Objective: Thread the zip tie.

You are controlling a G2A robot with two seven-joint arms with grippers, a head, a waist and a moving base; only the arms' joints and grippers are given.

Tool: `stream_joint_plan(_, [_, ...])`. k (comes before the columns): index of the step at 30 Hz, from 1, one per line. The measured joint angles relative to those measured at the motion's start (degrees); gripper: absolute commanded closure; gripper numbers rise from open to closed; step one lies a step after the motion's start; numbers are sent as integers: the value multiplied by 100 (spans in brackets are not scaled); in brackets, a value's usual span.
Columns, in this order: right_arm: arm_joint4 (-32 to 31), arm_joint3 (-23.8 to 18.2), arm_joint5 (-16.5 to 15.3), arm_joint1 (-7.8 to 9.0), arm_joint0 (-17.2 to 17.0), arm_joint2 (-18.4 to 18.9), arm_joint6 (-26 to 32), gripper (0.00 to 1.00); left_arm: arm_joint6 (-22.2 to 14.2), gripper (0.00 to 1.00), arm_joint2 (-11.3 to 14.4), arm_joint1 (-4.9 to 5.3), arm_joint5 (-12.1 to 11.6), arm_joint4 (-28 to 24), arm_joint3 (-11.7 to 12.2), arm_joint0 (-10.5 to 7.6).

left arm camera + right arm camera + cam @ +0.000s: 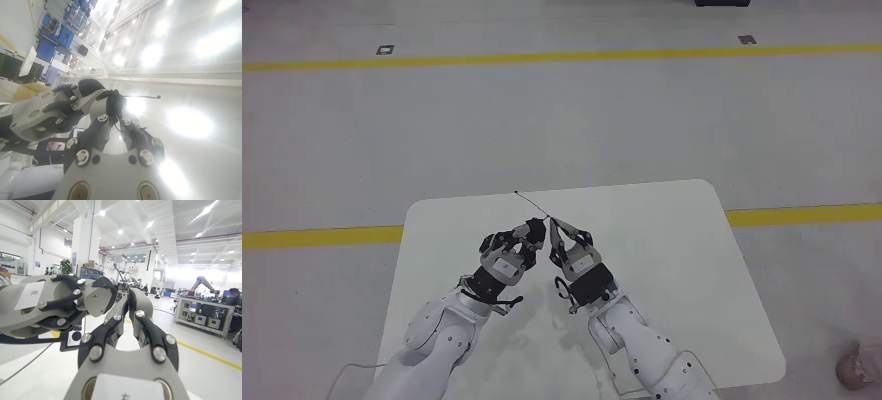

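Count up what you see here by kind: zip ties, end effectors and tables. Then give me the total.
zip tie: 1
end effectors: 2 (left end effector, right end effector)
table: 1
Total: 4

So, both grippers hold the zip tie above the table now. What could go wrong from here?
1. The left gripper and the right gripper stand fingertip to fingertip; a small misalignment could make them collide.
2. The zip tie is thin and its free end sticks out unsupported, so it may flex or slip.
3. It is held above the table; if released, it would probably drop.
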Motion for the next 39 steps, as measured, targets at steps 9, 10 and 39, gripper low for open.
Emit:
stream_joint_plan(9, [0, 46, -23, 43, -25, 26, -28, 100, 17, 100, 5, -25, -16, -20, -8, -45])
stream_joint_plan(10, [0, 50, -23, 48, -27, 23, -30, 100, 16, 100, 6, -28, -19, -26, -7, -50])
stream_joint_plan(39, [0, 127, 97, 180, -102, -93, -37, 100, 26, 100, -54, -90, -43, -62, -96, -108])
